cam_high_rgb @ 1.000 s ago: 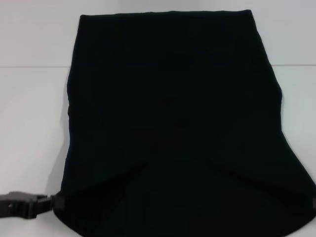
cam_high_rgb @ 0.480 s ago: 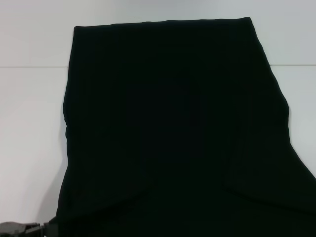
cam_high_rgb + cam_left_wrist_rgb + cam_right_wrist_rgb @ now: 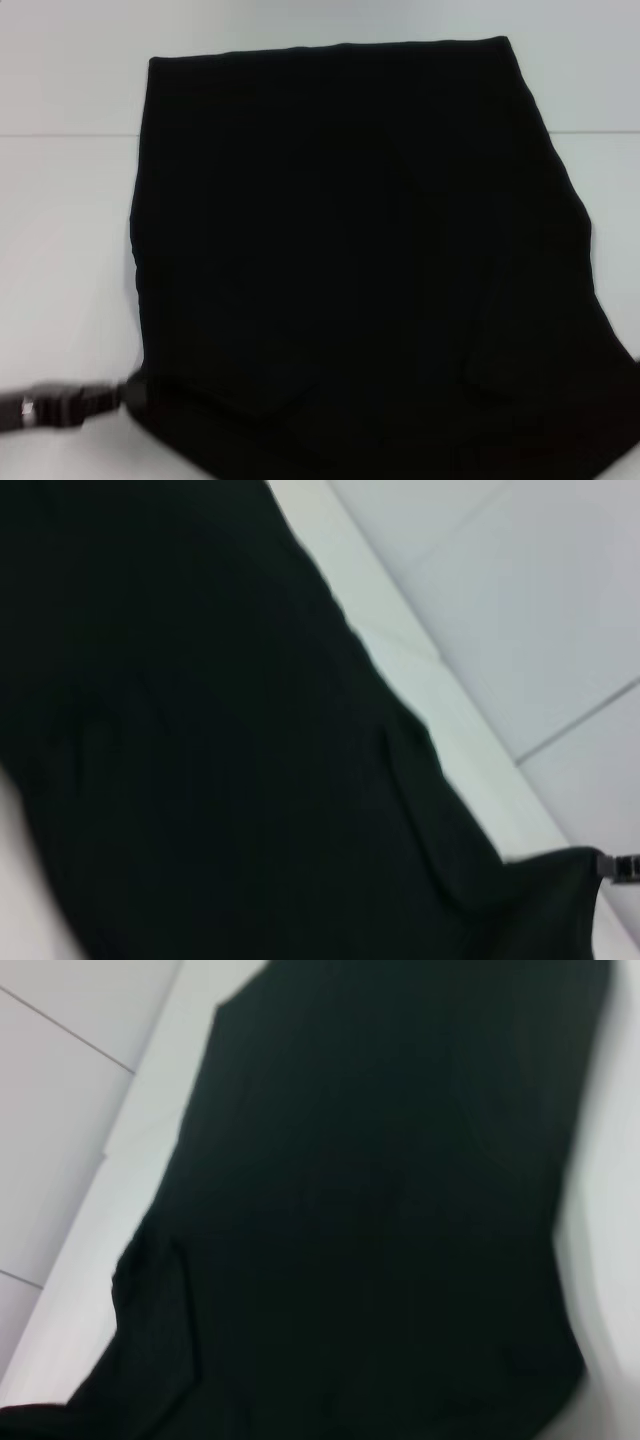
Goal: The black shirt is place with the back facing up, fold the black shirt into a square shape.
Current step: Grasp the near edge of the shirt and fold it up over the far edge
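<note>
The black shirt (image 3: 360, 250) fills most of the head view, its far edge straight and its near end lifted off the white table (image 3: 60, 250). My left gripper (image 3: 122, 393) is at the shirt's near left corner, shut on the fabric. My right gripper is outside the head view. Its tip shows in the left wrist view (image 3: 612, 864), pinching the shirt's other near corner. The shirt also fills the left wrist view (image 3: 220, 760) and the right wrist view (image 3: 380, 1220), sagging between the two held corners.
White tabletop shows to the left of the shirt, beyond it (image 3: 320, 20) and to its right (image 3: 610, 170). A thin seam line (image 3: 60, 134) crosses the table. Nothing else stands on it.
The left gripper dropped toward the bottom edge, then came back up and slightly right with the corner. The shirt's far edge slid a little nearer, and the near fabric now hangs in new folds.
</note>
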